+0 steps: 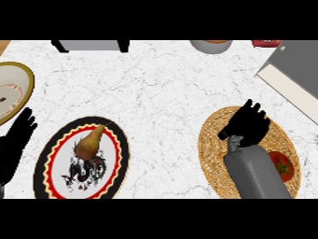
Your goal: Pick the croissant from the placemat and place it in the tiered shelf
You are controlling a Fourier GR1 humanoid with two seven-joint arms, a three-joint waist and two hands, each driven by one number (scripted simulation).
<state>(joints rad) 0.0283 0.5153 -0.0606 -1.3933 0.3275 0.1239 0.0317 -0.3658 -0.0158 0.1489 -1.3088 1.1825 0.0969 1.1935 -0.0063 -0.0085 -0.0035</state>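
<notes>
Covering the upper part of the round woven straw placemat [211,158], the black right hand [247,125] shows no croissant; whether it holds anything cannot be told. The grey-and-cream tiered shelf [306,79] stands at the far right of the white marble worktop [161,84]. The left hand [8,147] rests open, lower left.

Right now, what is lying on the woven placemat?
A red tomato sits near the placemat's lower right edge. The right hand and its forearm cover the middle, so anything beneath them is hidden; no croissant shows.
</notes>
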